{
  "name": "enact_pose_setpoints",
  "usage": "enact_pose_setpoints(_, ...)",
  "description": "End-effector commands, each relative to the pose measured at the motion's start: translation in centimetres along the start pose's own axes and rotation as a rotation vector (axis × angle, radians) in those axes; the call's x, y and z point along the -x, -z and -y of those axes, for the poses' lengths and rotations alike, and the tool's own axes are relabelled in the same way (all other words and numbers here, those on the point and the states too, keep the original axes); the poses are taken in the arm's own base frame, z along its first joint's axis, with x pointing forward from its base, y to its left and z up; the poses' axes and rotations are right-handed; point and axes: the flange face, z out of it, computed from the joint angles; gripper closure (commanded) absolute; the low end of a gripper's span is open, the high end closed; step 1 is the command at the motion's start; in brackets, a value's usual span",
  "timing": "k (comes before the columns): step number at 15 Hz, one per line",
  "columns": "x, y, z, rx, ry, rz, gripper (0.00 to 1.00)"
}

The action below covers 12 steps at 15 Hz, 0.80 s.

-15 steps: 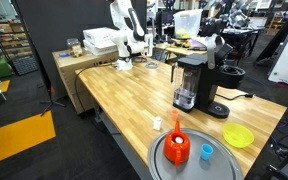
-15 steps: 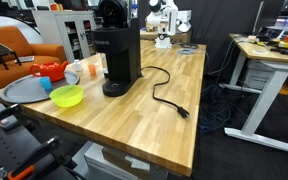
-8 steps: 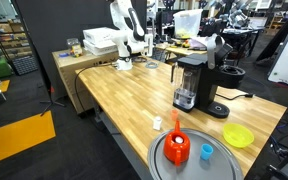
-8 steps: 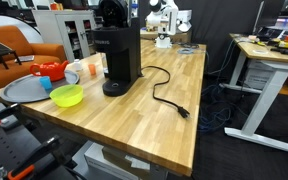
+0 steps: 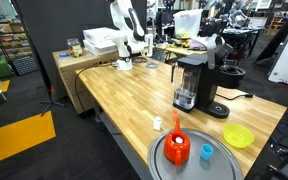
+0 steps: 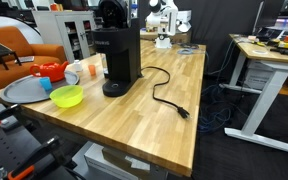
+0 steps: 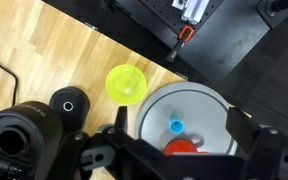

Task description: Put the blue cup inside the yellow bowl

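The blue cup stands on the round grey tray, just beside the orange-red vessel. In an exterior view the blue cup sits to the right of that vessel. The yellow bowl rests empty on the wooden table, off the tray's edge; both exterior views show the yellow bowl. My gripper hangs high above the tray, open, with its dark fingers spread wide and nothing between them. The tray, cup and vessel show far below in the gap.
A black coffee machine stands on the table near the bowl, its black cord trailing across the wood. A small white bottle stands by the tray. The table edge runs close past the tray and bowl.
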Motion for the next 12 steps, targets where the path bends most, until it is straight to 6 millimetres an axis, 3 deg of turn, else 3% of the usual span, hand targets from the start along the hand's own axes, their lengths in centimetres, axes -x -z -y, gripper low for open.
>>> enact_pose_setpoints(1,0.0,0.1,0.0,0.000,0.000,0.001,0.00)
enact_pose_setpoints(8,-0.5,0.0,0.1,-0.023,0.024,-0.014,0.00)
enact_pose_setpoints(12,-0.8,-0.1,1.4,0.002,0.056,-0.002,0.00)
